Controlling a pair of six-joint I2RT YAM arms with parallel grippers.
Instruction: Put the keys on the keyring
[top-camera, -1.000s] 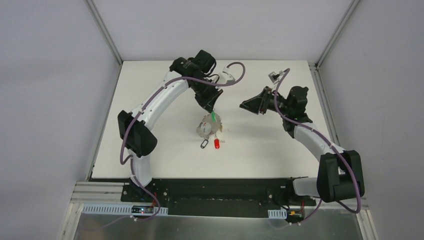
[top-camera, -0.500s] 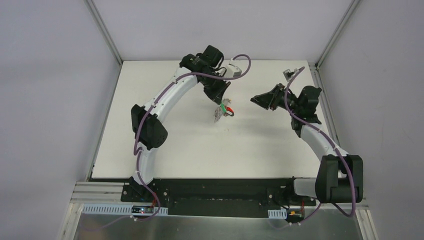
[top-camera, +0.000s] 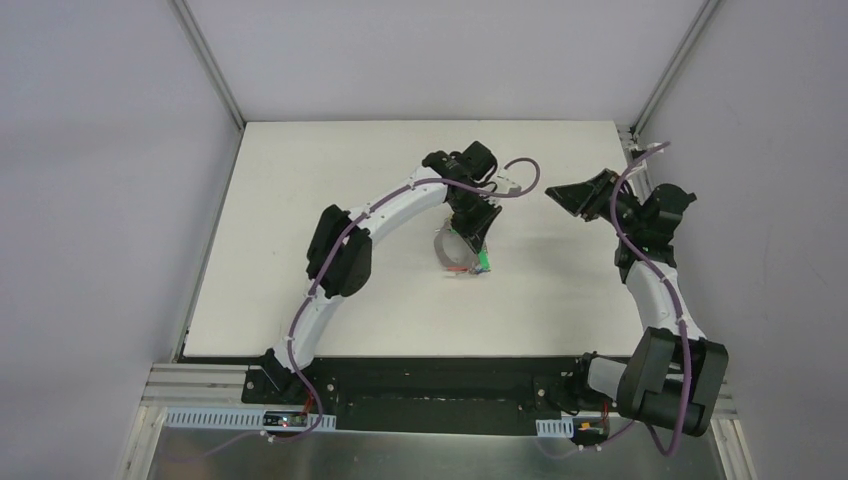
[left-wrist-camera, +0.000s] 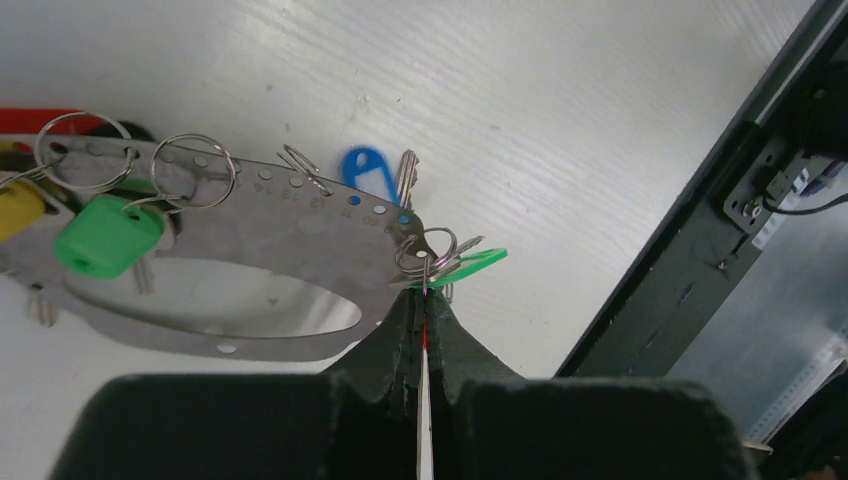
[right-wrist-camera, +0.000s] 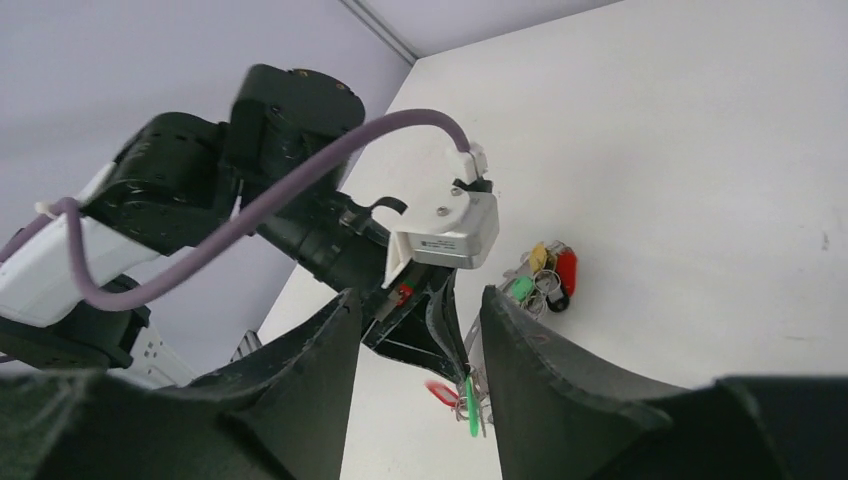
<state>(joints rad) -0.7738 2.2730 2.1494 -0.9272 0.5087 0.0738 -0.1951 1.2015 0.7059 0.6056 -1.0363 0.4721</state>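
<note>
The keyring (left-wrist-camera: 262, 214) is a flat grey metal oval with a row of small holes. It carries keys on small split rings: a blue tag (left-wrist-camera: 364, 169), a green tag (left-wrist-camera: 101, 237), yellow and red at the far left. My left gripper (left-wrist-camera: 423, 296) is shut on the split ring of a thin green-tagged key (left-wrist-camera: 472, 265) at the loop's corner. In the top view the left gripper (top-camera: 471, 236) holds the bundle (top-camera: 454, 251) just above the table's middle. My right gripper (top-camera: 574, 196) is open and empty, to the right of it. In the right wrist view the right gripper (right-wrist-camera: 420, 298) frames the left fingers and the green tag (right-wrist-camera: 468, 406).
The white table (top-camera: 330, 190) is ringed by grey walls. The black front rail (left-wrist-camera: 690, 250) runs along the near edge. The left arm's purple cable (right-wrist-camera: 300, 170) and wrist camera (right-wrist-camera: 450, 225) lie close in front of the right gripper.
My left gripper has carried the keyring bundle from the far middle to the right and nearer. My right arm has swung back towards the right wall, staying open.
</note>
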